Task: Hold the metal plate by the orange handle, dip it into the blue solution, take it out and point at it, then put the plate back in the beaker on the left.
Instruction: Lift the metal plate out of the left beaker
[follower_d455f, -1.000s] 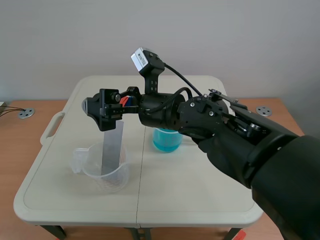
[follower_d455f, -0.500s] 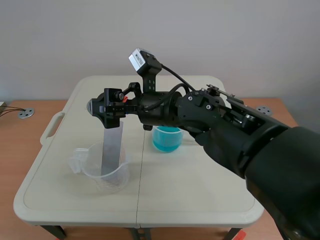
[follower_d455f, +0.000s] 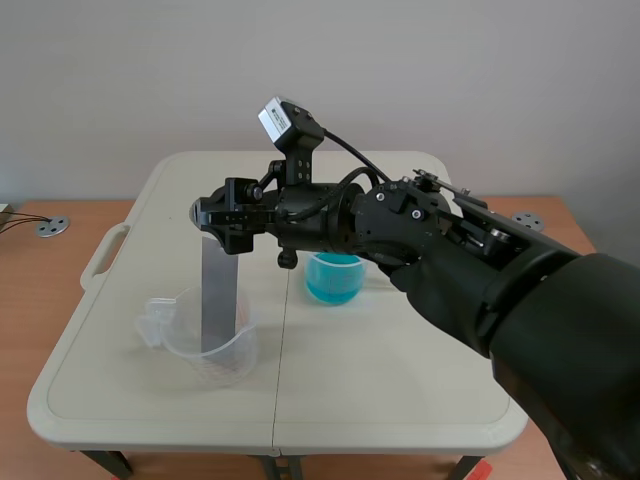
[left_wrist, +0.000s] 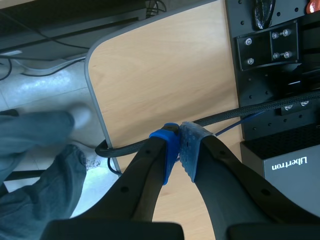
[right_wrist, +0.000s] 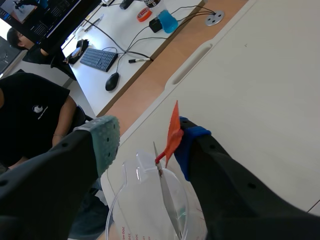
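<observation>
A grey metal plate (follower_d455f: 220, 298) stands upright in the clear beaker (follower_d455f: 207, 345) at the table's left. My right arm comes across from the right, and its gripper (follower_d455f: 228, 215) sits over the plate's top. In the right wrist view the orange handle (right_wrist: 173, 132) lies against the blue pad (right_wrist: 192, 142). The grey-green pad (right_wrist: 104, 141) stands well apart from it, so the right gripper (right_wrist: 147, 137) is open around the handle. The beaker of blue solution (follower_d455f: 333, 278) stands mid-table behind the arm. My left gripper (left_wrist: 179, 146) is shut on nothing, off the table.
The white folding table (follower_d455f: 400, 400) has a carry slot at its left edge (follower_d455f: 105, 255). Beyond it, the right wrist view shows a person in black (right_wrist: 35, 125) at a desk with a keyboard (right_wrist: 100, 59). Under my left gripper are a wooden desk (left_wrist: 165, 75) and cables.
The right gripper's fingers have narrowed around the orange handle and shifted slightly right. The plate has gone from leaning to upright. The left gripper has stayed shut.
</observation>
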